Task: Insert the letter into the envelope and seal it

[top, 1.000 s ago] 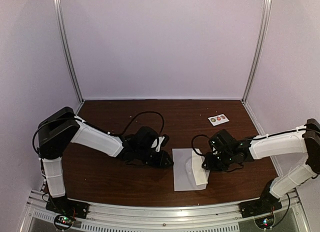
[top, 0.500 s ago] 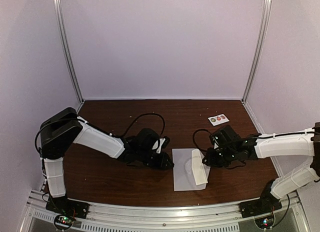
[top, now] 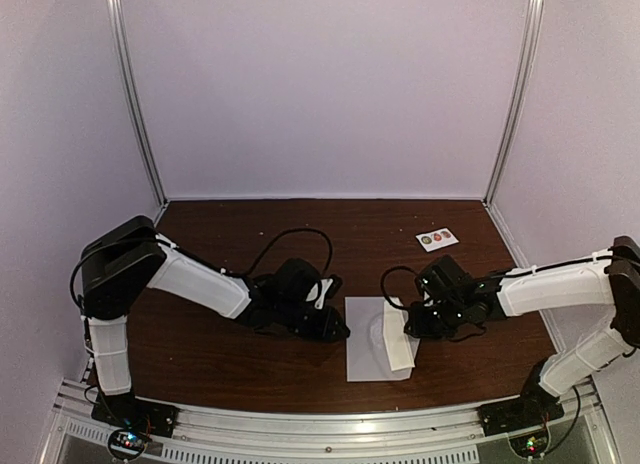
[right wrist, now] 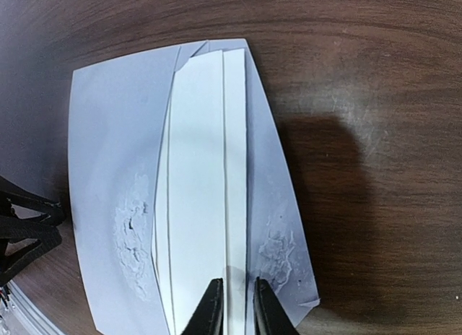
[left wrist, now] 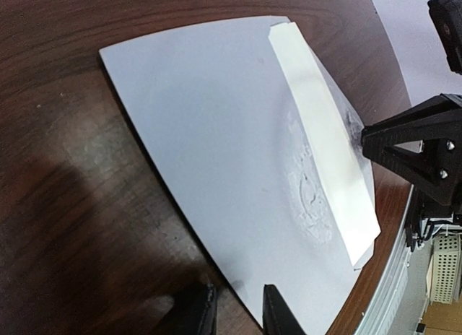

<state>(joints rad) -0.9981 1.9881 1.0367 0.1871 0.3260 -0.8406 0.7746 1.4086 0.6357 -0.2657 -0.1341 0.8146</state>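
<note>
The envelope point(top: 365, 359) lies flat on the brown table point(top: 220, 359), near the front edge, between the two arms. The folded letter point(top: 398, 342) rests on top of its right part.

The left gripper point(top: 343, 331) is low at the envelope's left edge. In its wrist view the fingers point(left wrist: 279, 313) stand close together with that edge in the small gap, and we cannot tell if they really clamp the paper.

The right gripper point(top: 407, 331) is at the letter. Its fingers point(right wrist: 212, 310) are also almost closed, with a narrow panel of the letter between them. Again we cannot tell if they pinch it.

Compared with half a second ago, the right gripper has come back a little to the left, about where it was one second ago. The left gripper has moved slightly. The envelope, the letter and the sticker card point(top: 437, 238) at the back right have not moved.
</note>
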